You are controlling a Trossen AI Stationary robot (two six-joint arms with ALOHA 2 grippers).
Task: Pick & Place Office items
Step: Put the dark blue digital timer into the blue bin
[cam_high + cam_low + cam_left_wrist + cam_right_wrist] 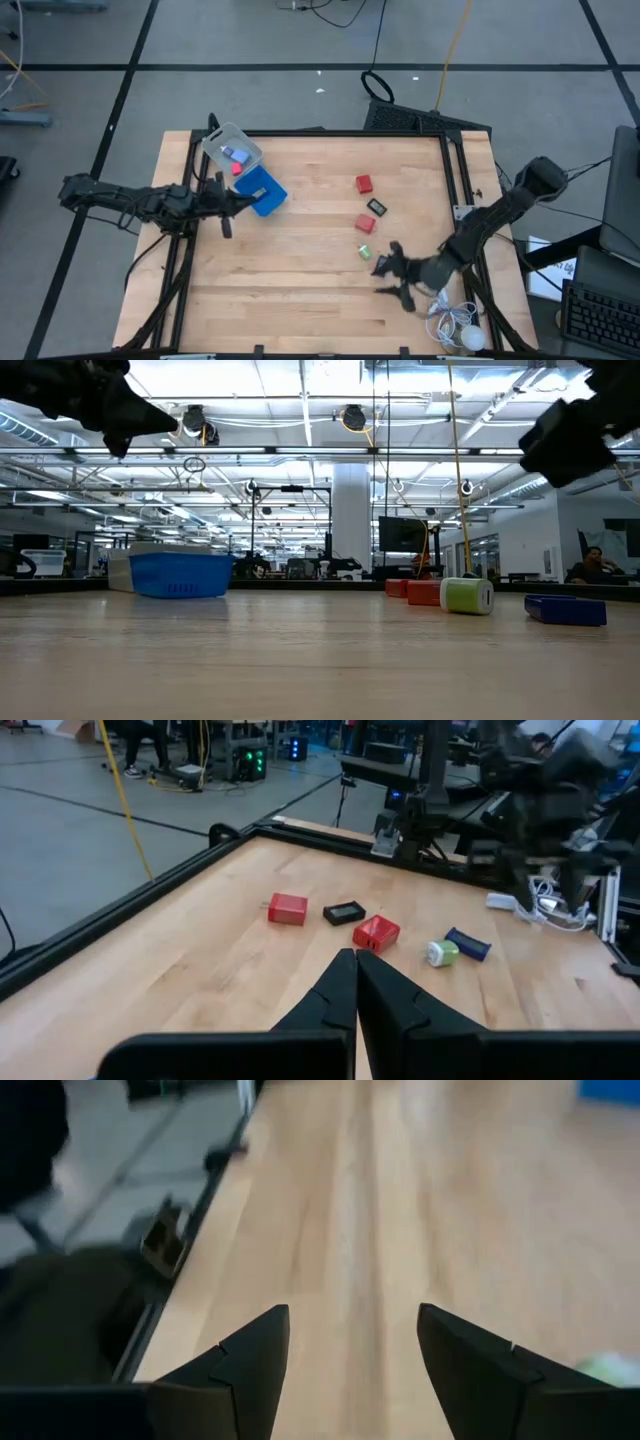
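Several small pieces lie on the table's right half: two red blocks (364, 184) (365, 223), a dark rectangular piece with a pale centre (377, 207), a green piece (365, 252) and a blue piece (468, 944). My right gripper (393, 268) hangs open above the table, just near-right of the green piece, touching nothing. My left gripper (228, 205) is shut and empty, held above the table beside the blue tray (262, 190). A clear box (232, 150) leans on the tray and holds a pale blue piece and a pink one (237, 168).
A white corded gadget (465, 330) lies at the table's near right corner, close to my right arm. A black frame rail (455, 170) runs along the table's edges. Bare wood (290, 280) spreads over the middle and near left of the table.
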